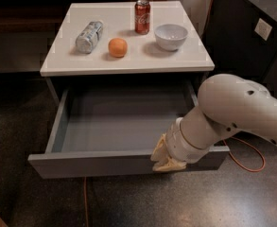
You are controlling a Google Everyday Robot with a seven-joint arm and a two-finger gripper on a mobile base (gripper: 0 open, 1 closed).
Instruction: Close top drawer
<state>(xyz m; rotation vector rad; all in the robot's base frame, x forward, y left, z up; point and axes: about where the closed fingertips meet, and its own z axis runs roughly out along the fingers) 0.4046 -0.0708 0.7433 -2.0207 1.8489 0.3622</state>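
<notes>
The wide, shallow grey top drawer (pixel 105 163) stands pulled out, its flat front panel right against the tan gripper (pixel 165 159) and its grey-blue box stretching away beyond it. The gripper is partly open.

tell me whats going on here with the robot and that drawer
A robot arm is working at the top drawer of a small white table. The drawer is pulled far out, not yet closed. The gripper is at the upper edge of the drawer's front panel, toward its right end, so a push inward seems the likely next move. On the tabletop are a red can, a white bowl, an orange and a silver bottle lying on its side.
</notes>
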